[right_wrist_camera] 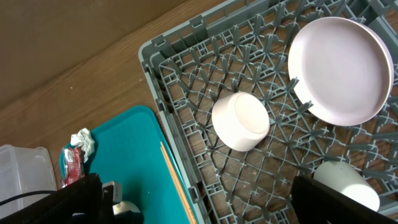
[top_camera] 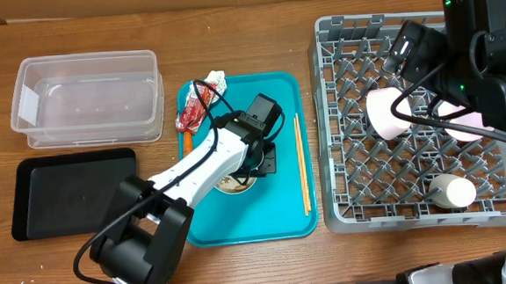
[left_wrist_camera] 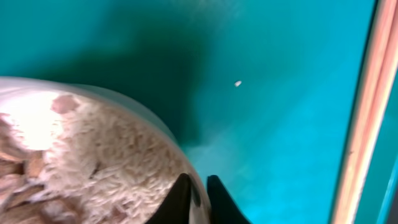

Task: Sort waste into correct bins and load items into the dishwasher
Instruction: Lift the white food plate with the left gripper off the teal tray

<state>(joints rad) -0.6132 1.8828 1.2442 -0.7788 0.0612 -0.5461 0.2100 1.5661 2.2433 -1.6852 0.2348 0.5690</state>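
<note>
Bowl [top_camera: 235,186] largely beneath the left arm [top_camera: 193,168]

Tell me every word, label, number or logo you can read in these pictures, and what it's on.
None: no text can be read in any view.
red wrapper: any print is too small and crumpled to read.
clear tub: a white patch on its left wall, perhaps a label, too blurred to tell.
dish rack and plate: no markings visible.

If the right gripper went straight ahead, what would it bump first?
Probably the white bowl in the rack. It sits ahead of the right gripper, between its open jaws, though depth is unclear.
</note>
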